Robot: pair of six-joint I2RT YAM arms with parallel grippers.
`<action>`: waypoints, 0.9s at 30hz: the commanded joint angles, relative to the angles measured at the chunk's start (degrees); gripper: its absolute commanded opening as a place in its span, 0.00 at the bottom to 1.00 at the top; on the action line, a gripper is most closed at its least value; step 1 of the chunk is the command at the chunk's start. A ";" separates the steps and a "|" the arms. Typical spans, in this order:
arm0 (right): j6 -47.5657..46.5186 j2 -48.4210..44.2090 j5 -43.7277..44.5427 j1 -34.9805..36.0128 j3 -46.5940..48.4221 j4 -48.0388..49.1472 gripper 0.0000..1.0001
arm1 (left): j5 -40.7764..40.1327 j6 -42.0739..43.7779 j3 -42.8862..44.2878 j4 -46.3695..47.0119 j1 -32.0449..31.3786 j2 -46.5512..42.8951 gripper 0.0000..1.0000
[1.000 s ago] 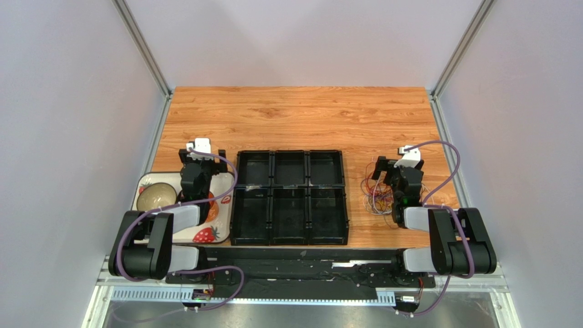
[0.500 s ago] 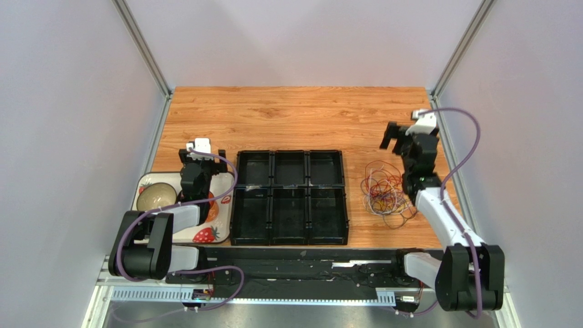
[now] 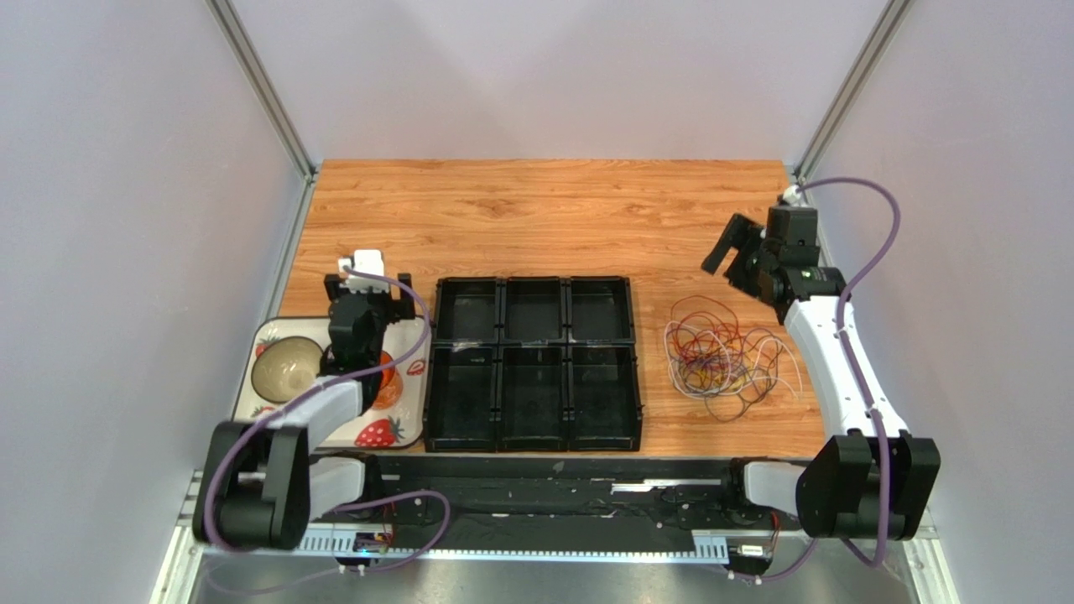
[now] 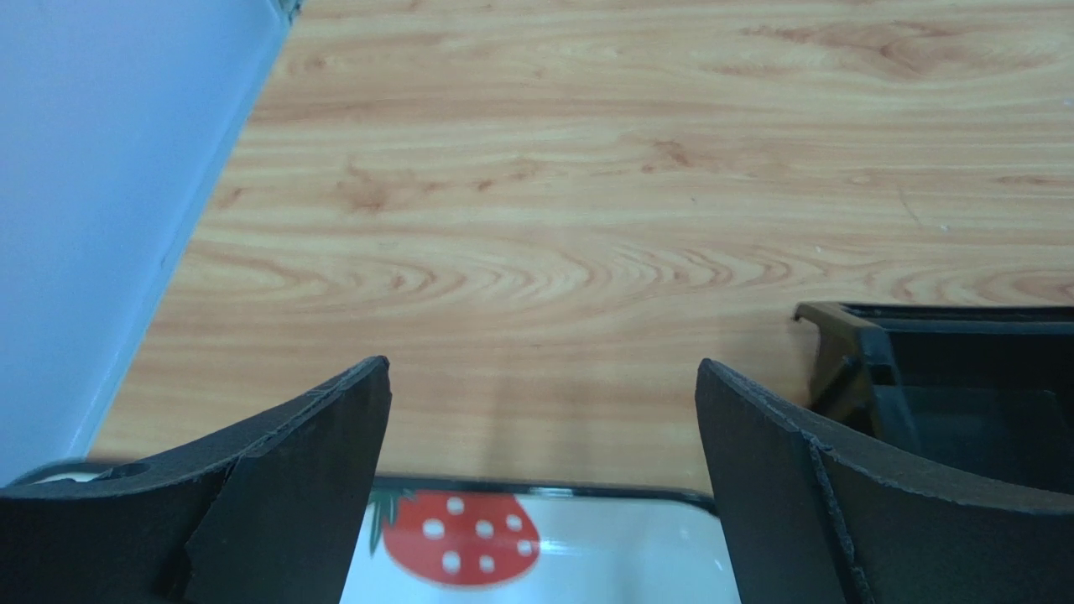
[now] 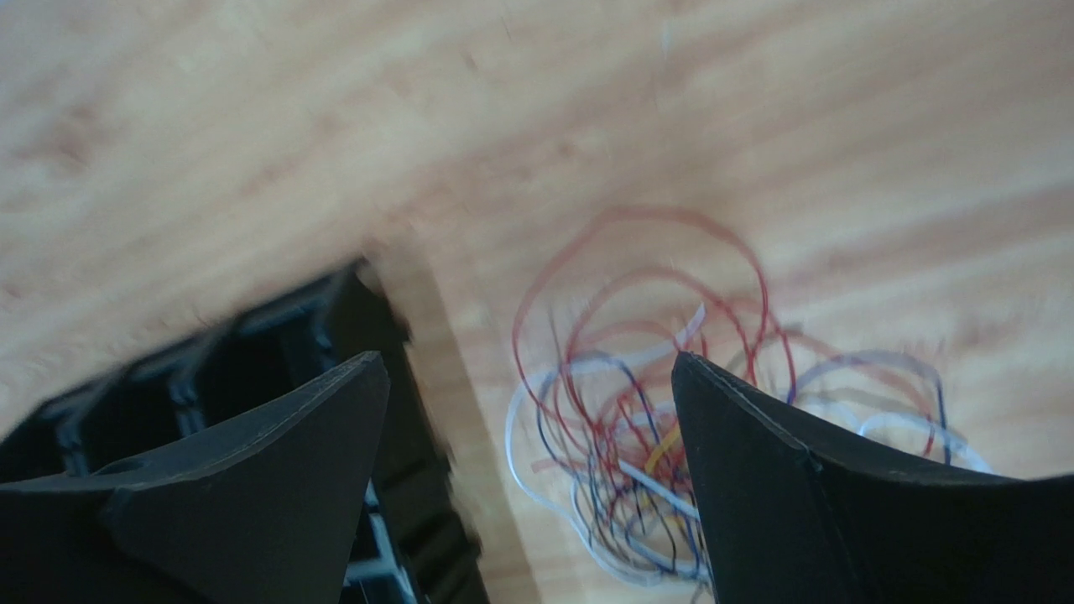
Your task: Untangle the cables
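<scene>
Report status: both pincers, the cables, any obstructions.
Left pincer open, empty. Right pincer open, empty, beyond the cables. Cables tangled, right of black tray. Nothing blocking.

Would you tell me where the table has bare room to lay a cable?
The table is bare farther out, beyond the black compartment tray. Crowded: the cables right of the tray, the strawberry plate and bowl left of it.

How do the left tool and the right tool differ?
The left black two-finger tool hangs by the white strawberry-print tray, its arm folded; the right black two-finger tool reaches out on a stretched arm, past the tangle of thin coloured cables. The left one's camera sees mostly bare wooden table; the right one's sees the cables. Both are open and empty.
</scene>
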 commanded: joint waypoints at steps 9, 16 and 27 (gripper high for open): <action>6.72 -10.72 6.22 0.23 -5.60 -8.38 0.91 | -0.07 -36.98 31.78 -69.18 5.81 -25.75 0.99; 7.09 -16.27 -0.98 0.22 -11.67 -5.19 0.91 | 0.02 -31.87 44.77 -80.04 -14.85 -15.38 0.99; 6.03 -18.64 -1.35 0.22 -14.05 -9.92 0.89 | 1.68 -28.53 58.22 -80.05 -41.43 6.04 0.89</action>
